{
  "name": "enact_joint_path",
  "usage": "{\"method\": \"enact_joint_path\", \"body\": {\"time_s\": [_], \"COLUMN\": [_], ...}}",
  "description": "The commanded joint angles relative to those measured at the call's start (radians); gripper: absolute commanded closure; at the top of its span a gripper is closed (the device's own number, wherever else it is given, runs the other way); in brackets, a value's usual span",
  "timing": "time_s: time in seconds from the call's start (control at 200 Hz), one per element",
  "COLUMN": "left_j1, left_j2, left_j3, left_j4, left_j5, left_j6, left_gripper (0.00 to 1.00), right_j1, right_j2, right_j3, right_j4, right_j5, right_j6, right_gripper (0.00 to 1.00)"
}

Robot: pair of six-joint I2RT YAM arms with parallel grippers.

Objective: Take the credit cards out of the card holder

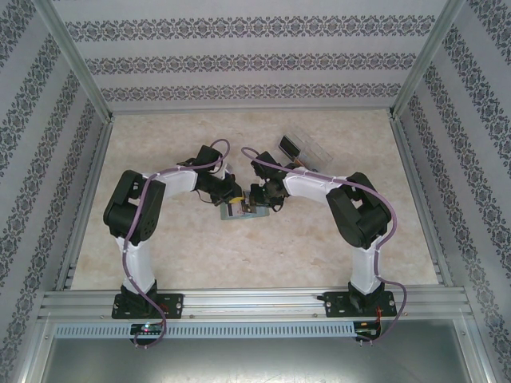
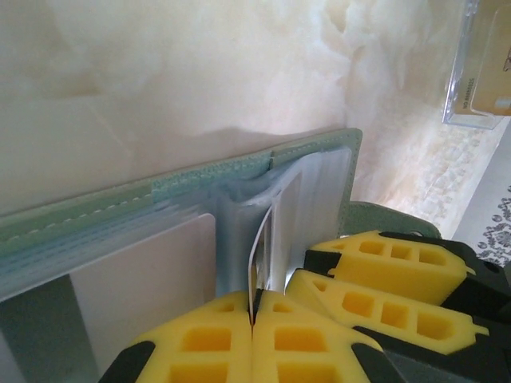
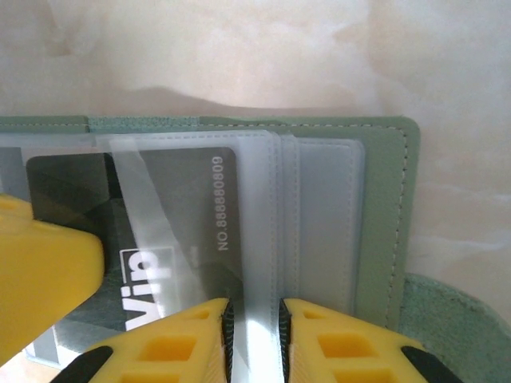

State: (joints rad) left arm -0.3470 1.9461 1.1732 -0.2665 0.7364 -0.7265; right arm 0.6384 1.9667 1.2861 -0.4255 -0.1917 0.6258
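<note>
The grey-green card holder (image 1: 237,215) lies open at the table's middle, and both grippers meet over it. In the left wrist view my left gripper (image 2: 254,305) is shut on the edge of a thin pale credit card (image 2: 257,255) that stands edge-on out of the holder's (image 2: 239,171) clear sleeves. Another pale card (image 2: 144,271) sits in a sleeve to the left. My right gripper (image 3: 254,311) is shut on a clear sleeve leaf of the holder (image 3: 383,215). Left of it, a dark card (image 3: 184,223) marked VIP lies inside a sleeve.
A clear plastic box (image 1: 303,149) lies behind the right arm, also at the upper right in the left wrist view as the box (image 2: 479,72). Patterned walls and metal rails (image 1: 88,199) enclose the marble-look table (image 1: 160,144).
</note>
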Motion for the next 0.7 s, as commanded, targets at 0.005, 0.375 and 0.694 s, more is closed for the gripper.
{"method": "enact_joint_path", "body": {"time_s": [0.005,0.375,0.694], "left_j1": [-0.002,0.014,0.022], "left_j2": [-0.047,-0.289,-0.451], "left_j3": [0.011,-0.010,-0.003], "left_j4": [-0.161,-0.300,-0.198], "left_j5": [-0.130,-0.308,-0.262], "left_j6": [0.088,0.191,0.196], "left_gripper": [1.00,1.00,1.00], "right_j1": [-0.011,-0.059,-0.100], "right_j2": [0.000,-0.154,-0.399], "right_j3": [-0.033,-0.122,-0.240], "right_j4": [0.012,0.182,0.348], "right_j5": [0.007,-0.163,-0.207], "right_j6": [0.020,0.086,0.109], "right_gripper": [0.74,0.70,0.43]}}
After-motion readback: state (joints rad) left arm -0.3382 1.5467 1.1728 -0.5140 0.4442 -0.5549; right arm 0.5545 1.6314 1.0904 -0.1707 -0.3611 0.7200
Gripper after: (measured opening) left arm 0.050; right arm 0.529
